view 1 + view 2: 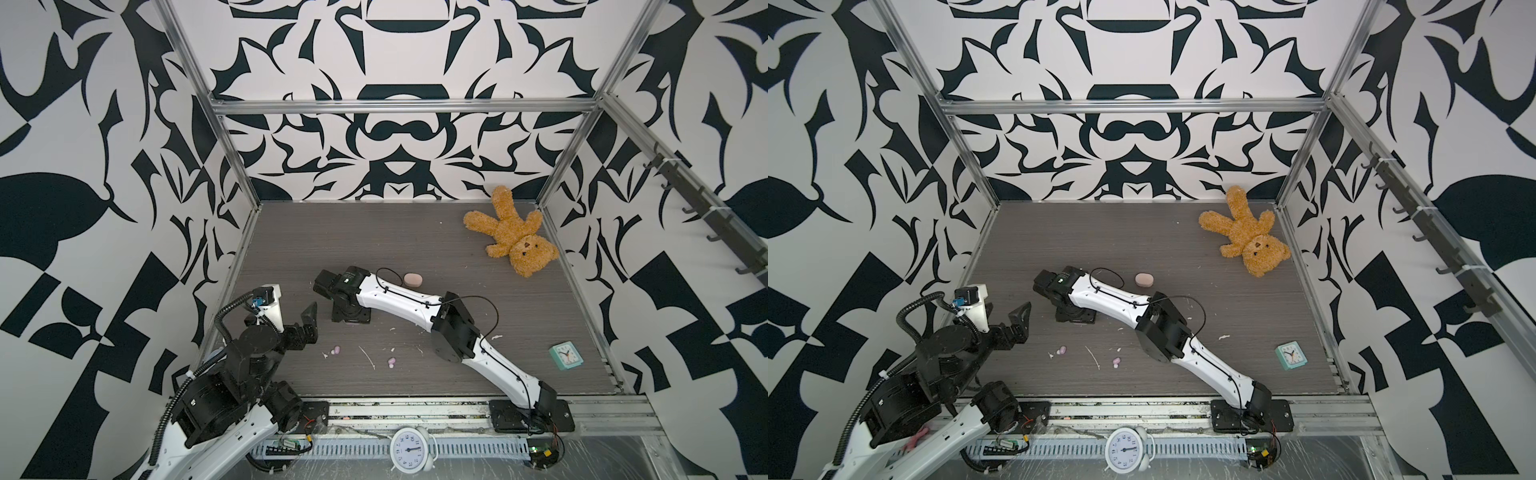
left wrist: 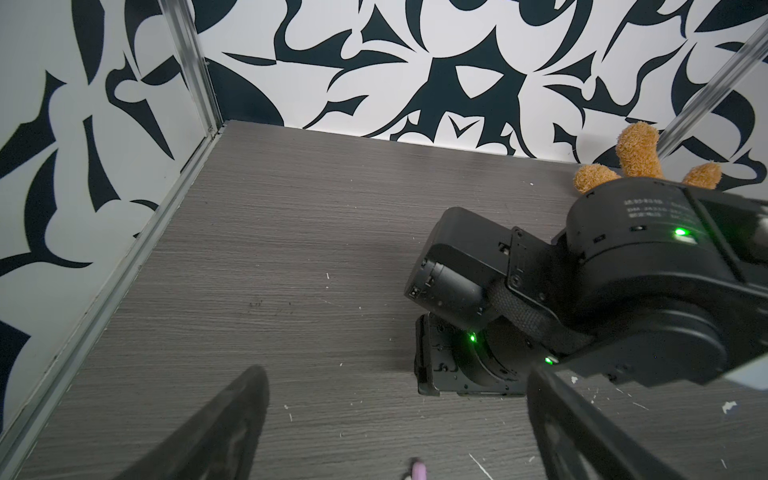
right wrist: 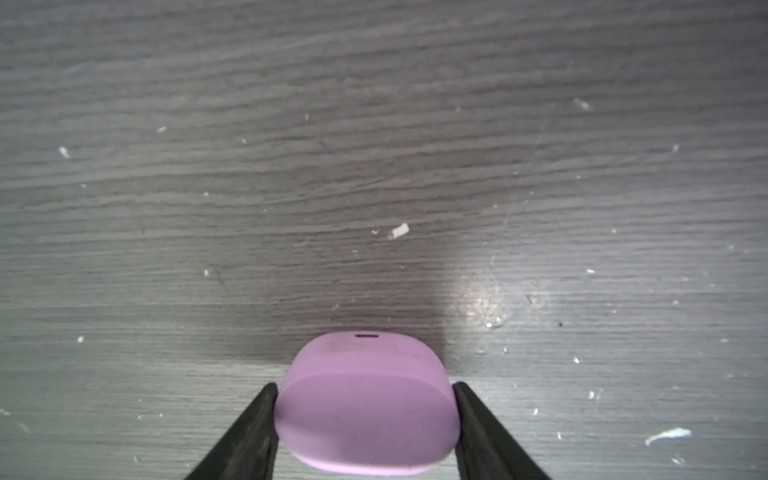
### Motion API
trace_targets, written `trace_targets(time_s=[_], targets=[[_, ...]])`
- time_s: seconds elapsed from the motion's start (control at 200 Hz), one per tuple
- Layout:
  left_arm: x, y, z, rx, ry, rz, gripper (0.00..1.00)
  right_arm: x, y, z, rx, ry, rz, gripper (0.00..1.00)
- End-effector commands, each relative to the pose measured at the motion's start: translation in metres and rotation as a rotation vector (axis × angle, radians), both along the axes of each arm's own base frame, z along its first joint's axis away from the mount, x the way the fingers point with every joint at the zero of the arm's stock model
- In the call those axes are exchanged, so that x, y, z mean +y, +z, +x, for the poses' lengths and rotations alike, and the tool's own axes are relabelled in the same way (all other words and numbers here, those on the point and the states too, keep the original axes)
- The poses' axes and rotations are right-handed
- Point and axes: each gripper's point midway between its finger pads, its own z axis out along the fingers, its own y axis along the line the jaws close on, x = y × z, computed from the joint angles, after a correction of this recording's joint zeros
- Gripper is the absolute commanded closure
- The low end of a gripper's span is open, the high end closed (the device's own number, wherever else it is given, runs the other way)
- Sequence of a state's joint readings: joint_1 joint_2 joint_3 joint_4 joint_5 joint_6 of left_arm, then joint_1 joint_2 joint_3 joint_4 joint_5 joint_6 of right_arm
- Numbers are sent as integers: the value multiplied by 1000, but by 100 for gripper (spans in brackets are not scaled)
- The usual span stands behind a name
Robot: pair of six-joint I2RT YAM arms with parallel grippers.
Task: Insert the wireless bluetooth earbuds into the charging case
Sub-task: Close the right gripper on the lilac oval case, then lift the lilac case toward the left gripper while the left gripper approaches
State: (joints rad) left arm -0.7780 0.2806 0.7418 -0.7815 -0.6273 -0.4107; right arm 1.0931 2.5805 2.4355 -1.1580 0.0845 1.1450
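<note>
A lilac charging case (image 3: 365, 407), lid closed, sits between the black fingers of my right gripper (image 3: 365, 388), which touch it on both sides just over the table. In both top views that gripper (image 1: 351, 311) (image 1: 1075, 311) points down mid-table and hides the case. A peach charging case (image 1: 413, 279) (image 1: 1144, 279) lies just behind the right arm. Two lilac earbuds (image 1: 336, 351) (image 1: 391, 362) lie on the table in front; both show again (image 1: 1062, 350) (image 1: 1116, 360). My left gripper (image 1: 307, 322) (image 2: 397, 372) hangs open and empty at the left, with one earbud (image 2: 417, 471) below it.
A brown teddy bear (image 1: 513, 232) lies at the back right. A teal alarm clock (image 1: 565, 355) stands near the right edge, and a white round clock (image 1: 409, 451) sits on the front rail. White scraps (image 1: 368, 357) dot the wood table. Patterned walls enclose three sides.
</note>
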Motion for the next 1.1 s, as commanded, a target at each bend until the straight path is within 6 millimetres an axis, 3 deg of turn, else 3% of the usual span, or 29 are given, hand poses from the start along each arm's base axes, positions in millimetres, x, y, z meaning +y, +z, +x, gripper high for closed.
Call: trace_targets(time_s=[0.0,0.355,0.585,0.66,0.71,0.845,1.095], targets=[[-1,-4,2,4,0,6,1,-4,7,2,-1,3,3,32],[1,-3,2,-3,9,12,1,-4,11,2,-8,14,14,41],[-4,-6,3,2,-12,20,1,-8,30,6,-48,40,21,69],[-9,-8,4,4,-35,23,1,-13,34,8,-74,61,2,87],[-14,-8,4,4,-58,23,1,-15,54,11,-108,83,24,100],[-31,-13,3,9,-147,23,1,-30,82,17,-168,135,22,100],[-57,-24,6,26,-265,62,1,-79,121,26,-271,168,69,100]])
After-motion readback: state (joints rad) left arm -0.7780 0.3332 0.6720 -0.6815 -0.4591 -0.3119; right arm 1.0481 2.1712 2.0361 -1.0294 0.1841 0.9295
